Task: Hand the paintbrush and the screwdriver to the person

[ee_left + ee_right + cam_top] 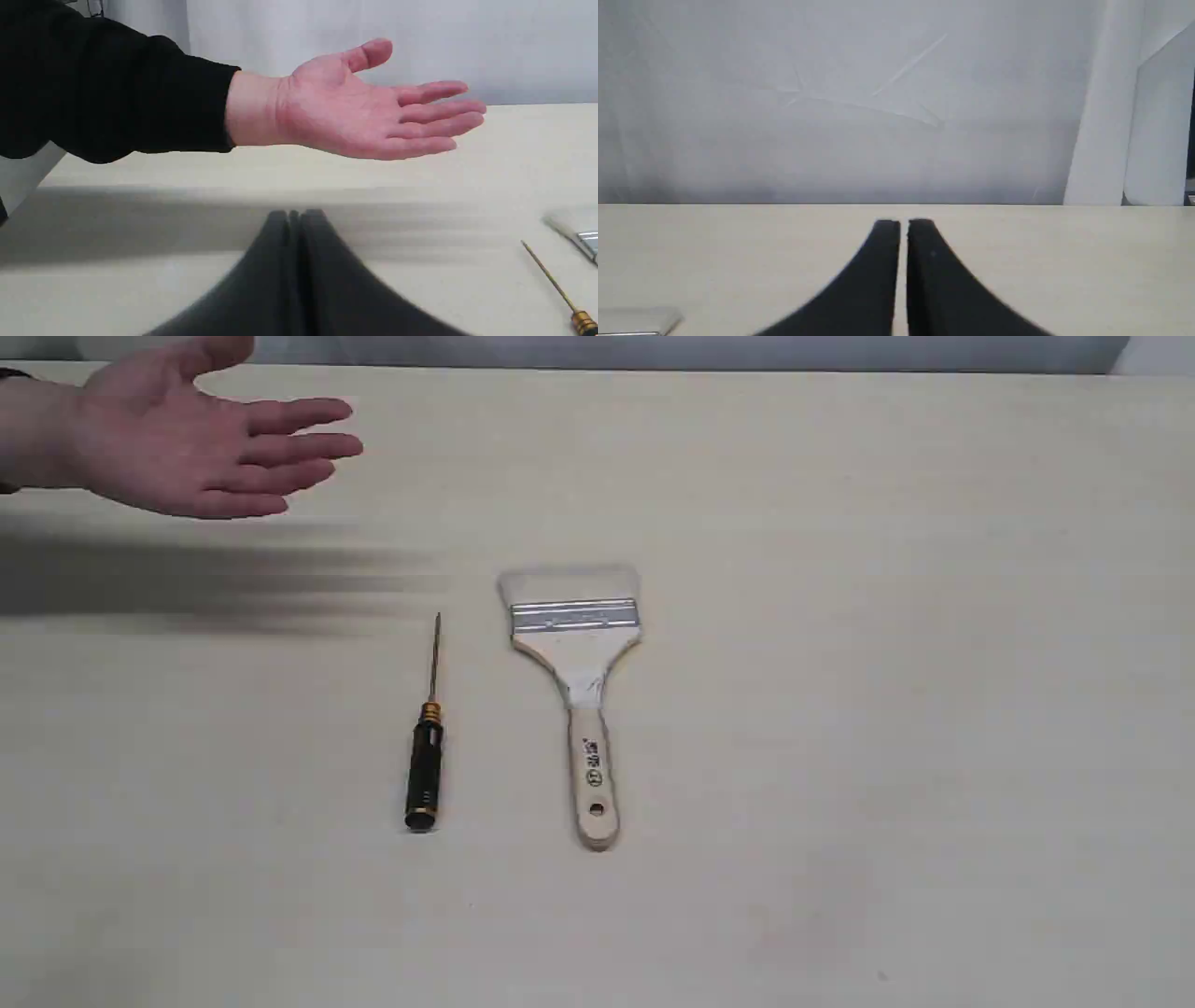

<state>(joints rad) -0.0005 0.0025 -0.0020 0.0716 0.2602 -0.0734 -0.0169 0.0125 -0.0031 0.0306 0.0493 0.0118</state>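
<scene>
The paintbrush (579,691) lies flat mid-table, pale bristles pointing away, wooden handle toward the near edge. Left of it and parallel lies the screwdriver (426,747), black handle near, thin shaft pointing away; its shaft (551,280) and a corner of the brush (581,240) show in the left wrist view. The person's open hand (196,448) hovers palm-up at the far left, dark sleeve visible (117,88). My left gripper (295,214) is shut with nothing in it, short of the hand. My right gripper (903,223) is shut and empty over bare table.
The cream table (887,756) runs back to a pale grey backdrop (878,93). The hand casts a wide blurred shadow (187,579) on the left. Neither arm shows in the exterior view. A pale flat edge (635,322) sits at the right wrist view's corner.
</scene>
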